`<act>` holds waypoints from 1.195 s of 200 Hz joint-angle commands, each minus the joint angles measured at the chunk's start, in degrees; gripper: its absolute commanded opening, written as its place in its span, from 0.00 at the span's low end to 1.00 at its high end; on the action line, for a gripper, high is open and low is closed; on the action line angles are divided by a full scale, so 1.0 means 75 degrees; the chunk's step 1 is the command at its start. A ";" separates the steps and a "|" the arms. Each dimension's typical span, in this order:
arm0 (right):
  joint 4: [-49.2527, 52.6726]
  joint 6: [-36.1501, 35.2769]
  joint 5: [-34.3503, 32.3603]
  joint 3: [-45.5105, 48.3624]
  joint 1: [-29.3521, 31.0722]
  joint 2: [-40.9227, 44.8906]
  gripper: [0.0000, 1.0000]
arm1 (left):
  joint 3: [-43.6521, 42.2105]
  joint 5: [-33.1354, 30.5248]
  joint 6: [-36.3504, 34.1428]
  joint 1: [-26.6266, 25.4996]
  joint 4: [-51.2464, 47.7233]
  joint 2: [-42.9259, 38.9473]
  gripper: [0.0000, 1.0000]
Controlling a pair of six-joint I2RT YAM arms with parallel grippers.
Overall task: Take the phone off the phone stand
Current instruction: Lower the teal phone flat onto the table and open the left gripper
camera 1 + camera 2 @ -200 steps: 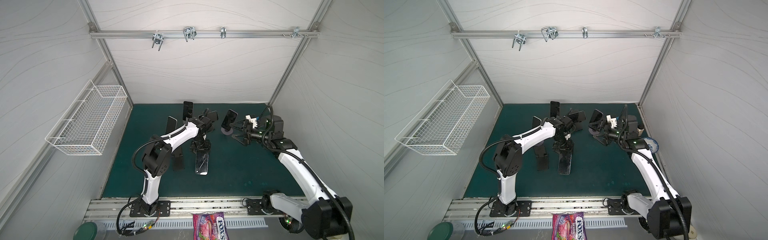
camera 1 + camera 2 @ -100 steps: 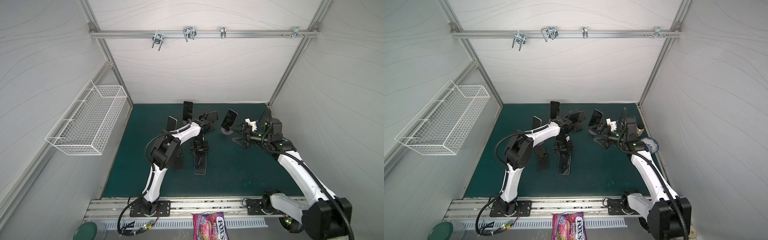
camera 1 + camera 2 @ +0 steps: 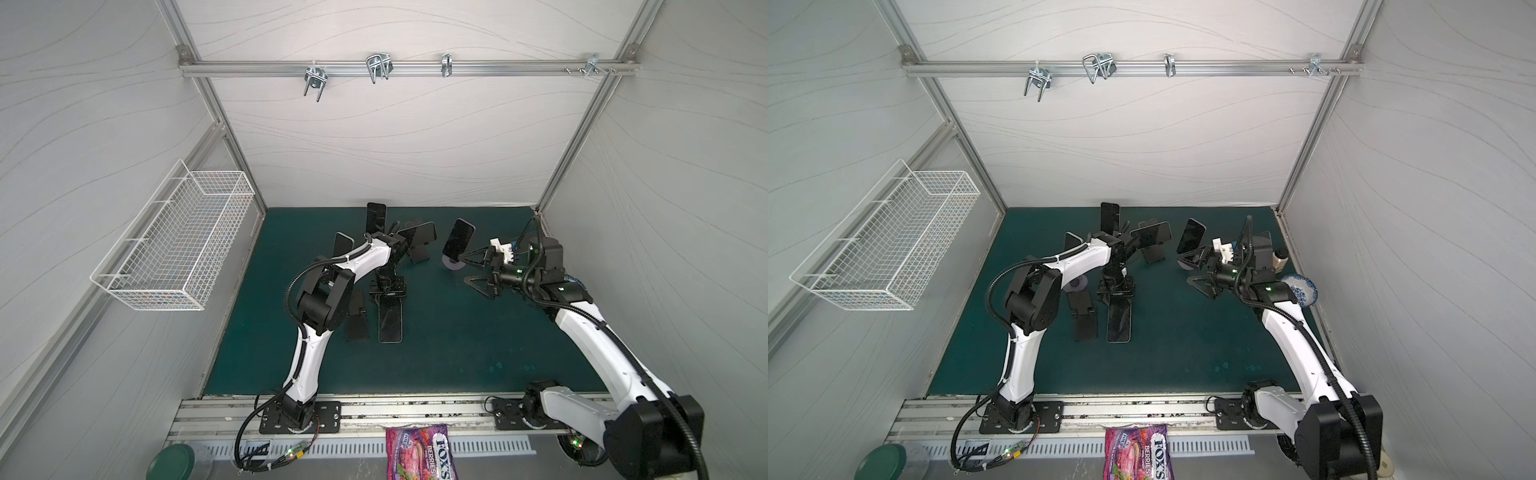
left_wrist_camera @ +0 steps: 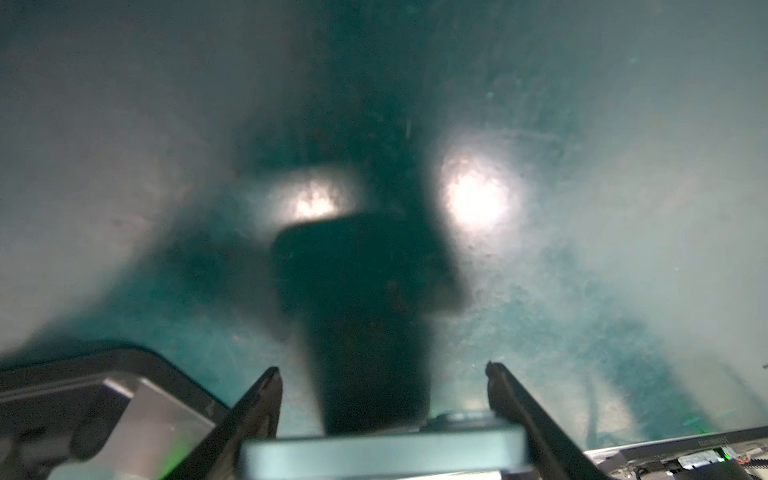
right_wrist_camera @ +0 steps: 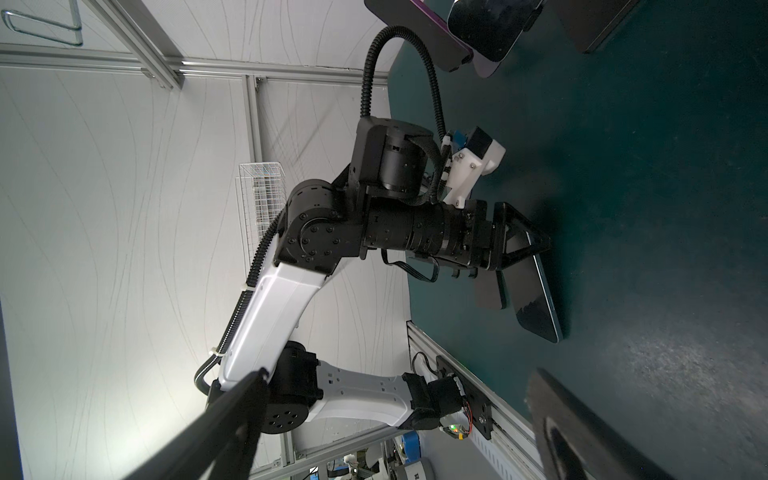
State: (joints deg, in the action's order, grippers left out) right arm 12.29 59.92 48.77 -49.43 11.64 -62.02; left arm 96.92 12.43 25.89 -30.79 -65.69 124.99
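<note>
Your left claw (image 3: pixel 389 292) points straight down and pinches the phone (image 3: pixel 390 322) across its width, at the end nearer the back wall. In the left wrist view, its fingers (image 4: pixel 266 399) sit against the two sides of the phone's edge, though the rest of that view is too blurred to read. The phone lies flat on the green tabletop (image 3: pixel 457 353), off the stand. A black phone stand (image 3: pixel 356 318) lies flat just beside it, on the side toward the wire basket (image 3: pixel 174 249).

Your right claw (image 3: pixel 465 270) hangs above the tabletop with its jaws spread wide and empty. It is just beside a second phone (image 3: pixel 459 239), which leans tilted on a round-based holder (image 3: pixel 451 264). The two claws are well apart.

In both top views, more propped phones stand behind the left arm, the rearmost phone (image 3: pixel 1109 216) upright near the back wall.
</note>
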 commanded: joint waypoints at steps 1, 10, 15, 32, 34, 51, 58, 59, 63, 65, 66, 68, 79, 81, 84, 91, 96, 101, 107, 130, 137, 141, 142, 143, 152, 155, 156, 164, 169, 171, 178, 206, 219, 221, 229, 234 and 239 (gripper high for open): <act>0.0049 -0.0065 -0.0001 -0.0183 0.0059 0.0007 0.98 | 0.0196 -0.0118 0.0071 0.0004 -0.0074 0.0242 0.40; 0.0050 -0.0056 -0.0017 -0.0186 0.0067 0.0007 0.98 | 0.0162 -0.0117 0.0116 0.0009 0.0012 0.0243 0.41; 0.0039 -0.0047 -0.0020 -0.0171 0.0067 0.0007 0.98 | 0.0144 -0.0111 0.0143 0.0005 0.0049 0.0238 0.41; 0.0031 -0.0033 -0.0019 -0.0139 0.0073 0.0020 0.98 | 0.0168 -0.0139 0.0209 0.0012 0.0157 0.0251 0.44; 0.0034 -0.0033 -0.0027 -0.0137 0.0075 0.0025 0.98 | 0.0182 -0.0149 0.0208 0.0005 0.0166 0.0252 0.44; -0.0151 0.0091 -0.0011 -0.0025 0.0074 0.0057 0.98 | 0.0233 -0.0124 0.0280 0.0038 0.0215 0.0329 0.47; -0.0266 0.0183 -0.0002 0.0041 0.0077 0.0077 0.98 | 0.0253 -0.0108 0.0306 0.0057 0.0211 0.0345 0.48; -0.0285 0.0198 -0.0001 0.0052 0.0077 0.0083 0.98 | 0.0251 -0.0103 0.0308 0.0054 0.0213 0.0348 0.48; -0.0335 0.0243 0.0006 0.0084 0.0076 0.0095 0.98 | 0.0257 -0.0109 0.0305 0.0056 0.0224 0.0367 0.49; -0.0370 0.0268 0.0011 0.0109 0.0074 0.0097 0.98 | 0.0254 -0.0110 0.0317 0.0060 0.0218 0.0372 0.49; -0.0383 0.0282 0.0012 0.0116 0.0070 0.0099 0.99 | 0.0257 -0.0116 0.0319 0.0067 0.0211 0.0373 0.49; -0.0405 0.0301 0.0015 0.0129 0.0072 0.0115 0.98 | 0.0259 -0.0129 0.0327 0.0069 0.0206 0.0385 0.50; -0.0479 0.0368 0.0036 0.0199 0.0077 0.0133 0.98 | 0.0254 -0.0145 0.0333 0.0064 0.0184 0.0409 0.52; -0.0479 0.0364 0.0021 0.0203 0.0074 0.0136 0.98 | 0.0256 -0.0145 0.0333 0.0071 0.0190 0.0409 0.52; -0.0479 0.0363 0.0014 0.0214 0.0077 0.0149 0.98 | 0.0239 -0.0142 0.0332 0.0067 0.0192 0.0409 0.53; -0.0457 0.0346 0.0002 0.0224 0.0075 0.0159 0.98 | 0.0222 -0.0136 0.0322 0.0069 0.0189 0.0409 0.54; -0.0447 0.0325 0.0002 0.0221 0.0070 0.0170 0.98 | 0.0207 -0.0143 0.0322 0.0068 0.0192 0.0428 0.55; -0.0435 0.0322 0.0001 0.0237 0.0077 0.0172 0.98 | 0.0207 -0.0151 0.0310 0.0068 0.0192 0.0432 0.55; -0.0438 0.0309 0.0001 0.0236 0.0069 0.0177 0.98 | 0.0191 -0.0156 0.0310 0.0064 0.0170 0.0430 0.55; -0.0407 0.0296 -0.0009 0.0198 0.0077 0.0152 0.99 | 0.0144 -0.0200 0.0318 0.0062 0.0192 0.0398 0.57; -0.0398 0.0290 -0.0018 0.0175 0.0094 0.0149 0.99 | 0.0142 -0.0207 0.0311 0.0072 0.0192 0.0379 0.58; -0.0391 0.0273 -0.0018 0.0164 0.0089 0.0148 0.99 | 0.0143 -0.0224 0.0310 0.0063 0.0197 0.0374 0.58; -0.0387 0.0272 -0.0013 0.0159 0.0095 0.0145 0.99 | 0.0143 -0.0225 0.0310 0.0062 0.0195 0.0374 0.58; -0.0386 0.0267 -0.0018 0.0158 0.0098 0.0147 0.98 | 0.0143 -0.0226 0.0310 0.0068 0.0193 0.0380 0.58; -0.0351 0.0240 -0.0044 0.0128 0.0120 0.0151 0.99 | 0.0143 -0.0227 0.0310 0.0072 0.0192 0.0365 0.59; -0.0345 0.0215 -0.0046 0.0123 0.0115 0.0154 0.99 | 0.0143 -0.0227 0.0310 0.0069 0.0194 0.0370 0.59; -0.0330 0.0215 -0.0046 0.0116 0.0119 0.0151 0.99 | 0.0143 -0.0227 0.0310 0.0069 0.0187 0.0372 0.59; -0.0298 0.0194 -0.0044 0.0099 0.0130 0.0145 0.98 | 0.0143 -0.0208 0.0298 0.0065 0.0169 0.0378 0.59; -0.0273 0.0185 -0.0044 0.0088 0.0130 0.0141 0.98 | 0.0147 -0.0221 0.0293 0.0063 0.0169 0.0380 0.60; -0.0261 0.0174 -0.0046 0.0087 0.0131 0.0146 0.99 | 0.0144 -0.0226 0.0288 0.0065 0.0169 0.0381 0.60; -0.0245 0.0167 -0.0046 0.0098 0.0142 0.0159 0.99 | 0.0143 -0.0237 0.0289 0.0062 0.0163 0.0363 0.60; -0.0258 0.0197 -0.0047 0.0141 0.0157 0.0180 0.99 | 0.0131 -0.0254 0.0298 0.0067 0.0184 0.0342 0.62; -0.0268 0.0202 -0.0043 0.0156 0.0159 0.0195 0.99 | 0.0102 -0.0262 0.0298 0.0068 0.0180 0.0321 0.63; -0.0268 0.0202 -0.0045 0.0148 0.0159 0.0195 0.99 | 0.0104 -0.0268 0.0298 0.0063 0.0172 0.0317 0.63; -0.0268 0.0193 -0.0044 0.0145 0.0155 0.0209 0.99 | 0.0079 -0.0268 0.0313 0.0071 0.0192 0.0304 0.63; -0.0268 0.0203 -0.0046 0.0145 0.0159 0.0207 0.99 | 0.0081 -0.0271 0.0310 0.0067 0.0192 0.0296 0.64; -0.0268 0.0202 -0.0065 0.0139 0.0155 0.0218 0.99 | 0.0062 -0.0268 0.0310 0.0072 0.0187 0.0293 0.64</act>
State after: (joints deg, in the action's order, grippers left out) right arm 10.35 61.65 48.51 -47.94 12.40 -61.95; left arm 97.03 12.10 27.62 -30.46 -64.99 126.37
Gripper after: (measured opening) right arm 0.988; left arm 0.728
